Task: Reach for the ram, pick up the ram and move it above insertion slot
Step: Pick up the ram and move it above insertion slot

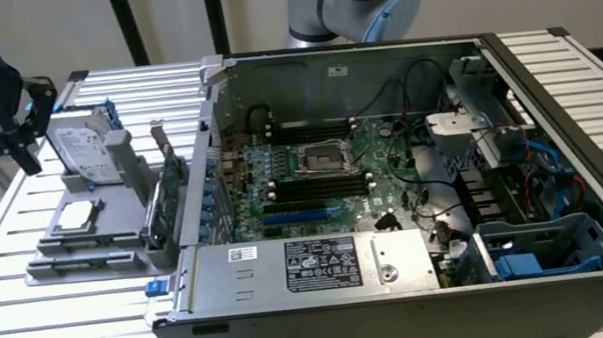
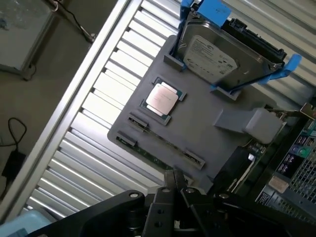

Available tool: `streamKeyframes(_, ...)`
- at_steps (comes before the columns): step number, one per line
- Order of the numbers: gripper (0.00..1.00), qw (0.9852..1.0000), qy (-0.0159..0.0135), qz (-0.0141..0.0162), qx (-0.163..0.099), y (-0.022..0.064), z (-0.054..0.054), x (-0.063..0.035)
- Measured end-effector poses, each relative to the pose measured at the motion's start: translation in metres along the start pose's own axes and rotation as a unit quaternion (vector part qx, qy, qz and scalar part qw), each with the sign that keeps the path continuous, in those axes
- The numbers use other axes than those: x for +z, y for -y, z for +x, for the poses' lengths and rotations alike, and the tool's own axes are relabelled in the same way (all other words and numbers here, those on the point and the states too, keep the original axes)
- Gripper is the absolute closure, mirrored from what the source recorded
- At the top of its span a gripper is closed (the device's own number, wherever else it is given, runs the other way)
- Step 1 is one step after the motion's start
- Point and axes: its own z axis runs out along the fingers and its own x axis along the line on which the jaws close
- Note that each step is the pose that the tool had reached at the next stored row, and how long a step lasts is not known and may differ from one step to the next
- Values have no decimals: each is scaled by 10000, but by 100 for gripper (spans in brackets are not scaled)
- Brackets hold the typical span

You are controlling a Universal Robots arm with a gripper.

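The fingers (image 2: 171,177) hover above the slatted desk (image 2: 106,94), clenched together with nothing between them. The ram (image 2: 148,152) lies edge-up in the grey holder (image 2: 207,138), just ahead of the fingers and apart from them; the processor (image 2: 162,98) sits farther beyond.

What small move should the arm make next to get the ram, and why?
Probably ease the pincer down toward the ram: it hangs clear of the grey tray, while the ram lies untouched in its slot beside the processor.
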Motion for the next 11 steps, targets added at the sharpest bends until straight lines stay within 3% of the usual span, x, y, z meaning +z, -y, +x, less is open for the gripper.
streamKeyframes(6, 89, 9985, -4, 4, -546, 0, 0, 0)
streamKeyframes(11, 89, 9950, -7, 9, -1002, 0, 0, 0)
